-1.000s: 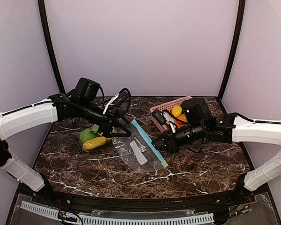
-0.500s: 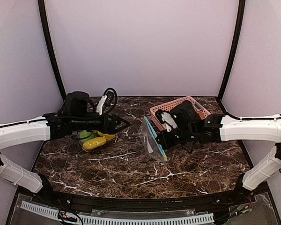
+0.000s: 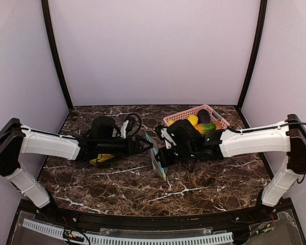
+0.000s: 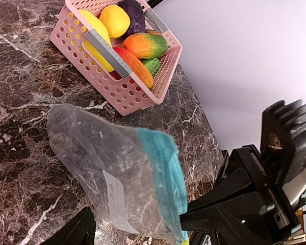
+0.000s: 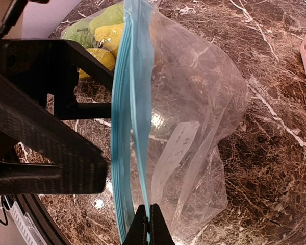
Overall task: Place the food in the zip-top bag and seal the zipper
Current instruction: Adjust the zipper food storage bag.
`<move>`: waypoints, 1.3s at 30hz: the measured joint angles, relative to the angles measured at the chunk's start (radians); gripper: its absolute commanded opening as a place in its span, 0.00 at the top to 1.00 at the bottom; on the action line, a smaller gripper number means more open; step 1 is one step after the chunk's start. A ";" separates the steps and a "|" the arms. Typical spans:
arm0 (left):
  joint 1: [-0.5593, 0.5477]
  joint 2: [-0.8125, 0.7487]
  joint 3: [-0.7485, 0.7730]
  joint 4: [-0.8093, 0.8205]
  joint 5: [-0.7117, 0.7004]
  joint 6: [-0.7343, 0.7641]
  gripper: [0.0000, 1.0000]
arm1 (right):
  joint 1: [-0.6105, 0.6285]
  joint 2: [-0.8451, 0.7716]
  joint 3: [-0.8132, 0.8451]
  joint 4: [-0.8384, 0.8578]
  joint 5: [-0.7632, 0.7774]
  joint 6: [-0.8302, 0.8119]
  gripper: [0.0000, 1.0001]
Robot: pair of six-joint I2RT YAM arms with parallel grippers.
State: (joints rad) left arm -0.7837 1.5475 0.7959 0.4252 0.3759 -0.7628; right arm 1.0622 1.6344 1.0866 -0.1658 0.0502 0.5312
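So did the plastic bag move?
Yes. It was already held up off the table before. Now the bag is tipped up on edge, pinched by the right hand, left of the pink basket.

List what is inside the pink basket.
Toy food fills the pink basket: a long yellow piece, a round yellow one, a dark purple one, an orange-green one, a red-orange one, a green one. Whatever lies beneath them is hidden.

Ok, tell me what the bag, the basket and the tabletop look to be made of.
The bag looks like thin clear plastic film, crinkled and see-through, with a teal plastic zip strip. The basket looks like rigid pink plastic, moulded with rows of holes. The tabletop has a glossy dark marble look with white veins; whether it is stone or printed laminate, I cannot tell.
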 measured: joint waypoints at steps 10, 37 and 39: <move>0.000 0.042 -0.001 0.013 -0.011 -0.024 0.45 | 0.000 0.006 0.000 0.016 0.000 0.025 1.00; 0.000 0.001 -0.003 -0.068 -0.081 0.083 0.99 | -0.001 0.010 0.000 0.006 0.092 0.073 1.00; 0.000 -0.037 0.042 -0.184 -0.123 0.148 0.99 | -0.007 0.008 0.002 0.002 0.111 0.095 1.00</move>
State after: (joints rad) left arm -0.7837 1.5105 0.8383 0.2409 0.2531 -0.6147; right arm 1.0550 1.6428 1.0885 -0.1638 0.1616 0.6266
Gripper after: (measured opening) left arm 0.007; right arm 0.005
